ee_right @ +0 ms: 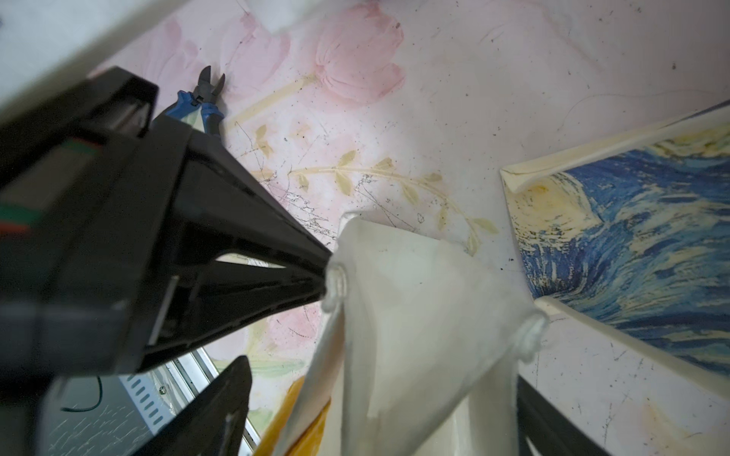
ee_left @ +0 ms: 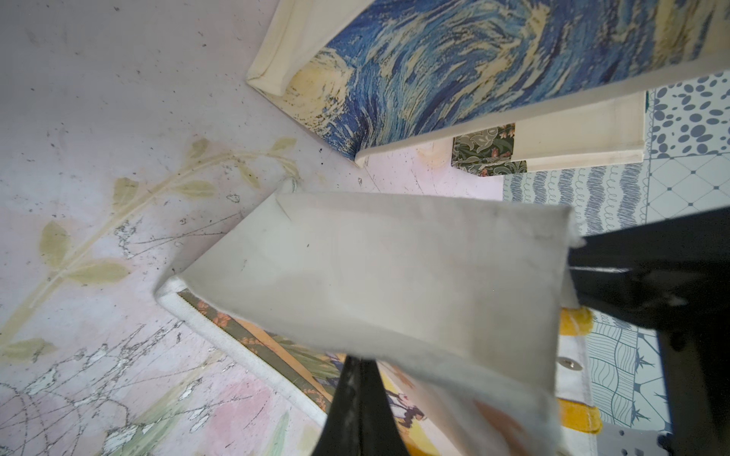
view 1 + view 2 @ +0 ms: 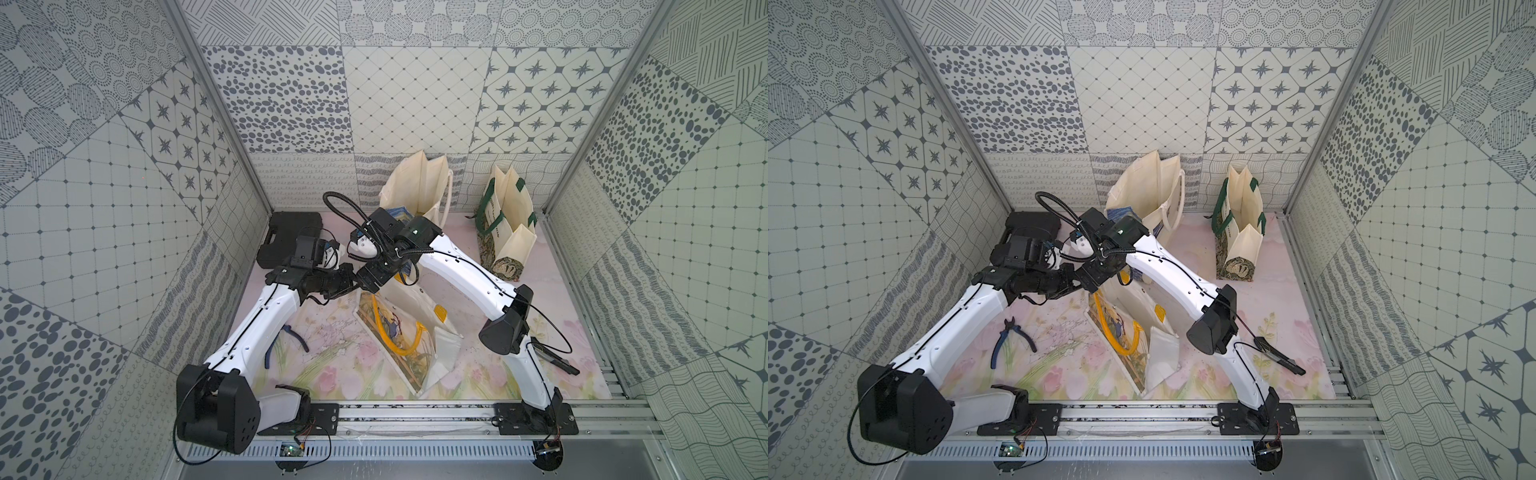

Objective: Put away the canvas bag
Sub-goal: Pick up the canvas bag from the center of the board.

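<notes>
A white canvas bag (image 3: 446, 349) with yellow handles and a picture print leans mid-table in both top views, its upper end lifted. My left gripper (image 3: 354, 284) is shut on a corner of its rim; the left wrist view has the black fingertips (image 2: 357, 367) pinched on the cloth (image 2: 395, 268). My right gripper (image 3: 372, 281) hangs just beside it, open. In the right wrist view its fingers (image 1: 227, 389) straddle the bag's white side panel (image 1: 414, 296), and the left gripper (image 1: 322, 276) grips the panel's corner.
A bag with a blue swirl print (image 3: 415, 187) stands at the back, and a green-handled bag (image 3: 509, 220) at the back right. A black case (image 3: 286, 237) lies back left, blue pliers (image 3: 286, 338) front left, a black tool (image 3: 557, 359) front right. Patterned walls enclose three sides.
</notes>
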Tool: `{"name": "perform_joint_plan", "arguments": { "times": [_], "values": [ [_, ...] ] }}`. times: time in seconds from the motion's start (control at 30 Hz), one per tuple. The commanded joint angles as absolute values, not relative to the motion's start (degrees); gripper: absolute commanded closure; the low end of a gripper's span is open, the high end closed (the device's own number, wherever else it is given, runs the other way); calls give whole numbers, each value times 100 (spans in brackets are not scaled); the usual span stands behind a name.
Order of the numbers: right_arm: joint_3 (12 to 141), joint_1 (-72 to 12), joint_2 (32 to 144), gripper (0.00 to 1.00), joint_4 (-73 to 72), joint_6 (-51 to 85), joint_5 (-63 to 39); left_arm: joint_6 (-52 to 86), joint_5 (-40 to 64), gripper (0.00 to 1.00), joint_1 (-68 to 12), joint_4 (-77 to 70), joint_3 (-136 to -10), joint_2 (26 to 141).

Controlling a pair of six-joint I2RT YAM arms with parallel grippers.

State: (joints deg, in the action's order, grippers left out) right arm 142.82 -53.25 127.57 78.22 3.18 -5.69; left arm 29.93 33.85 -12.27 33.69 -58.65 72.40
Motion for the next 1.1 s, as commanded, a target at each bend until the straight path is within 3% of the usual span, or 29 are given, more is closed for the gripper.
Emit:
{"name": "perform_joint_plan", "arguments": {
  "times": [0.0,0.37,0.73,1.07],
  "values": [
    [14449,-5328,12864,10,8075,372,-339,2927,3492,100,-1192,3228,-5850,7216],
    [14677,-5370,12941,17,8260,433,-265,2953,3489,100,-1189,3214,-5828,7198],
    [14669,-5466,13022,41,8356,396,-370,2914,3472,100,-1182,3252,-5869,7178],
    [14868,-5498,13263,44,8540,458,-280,2857,3469,100,-1189,3354,-5949,7197]
  ]
}}
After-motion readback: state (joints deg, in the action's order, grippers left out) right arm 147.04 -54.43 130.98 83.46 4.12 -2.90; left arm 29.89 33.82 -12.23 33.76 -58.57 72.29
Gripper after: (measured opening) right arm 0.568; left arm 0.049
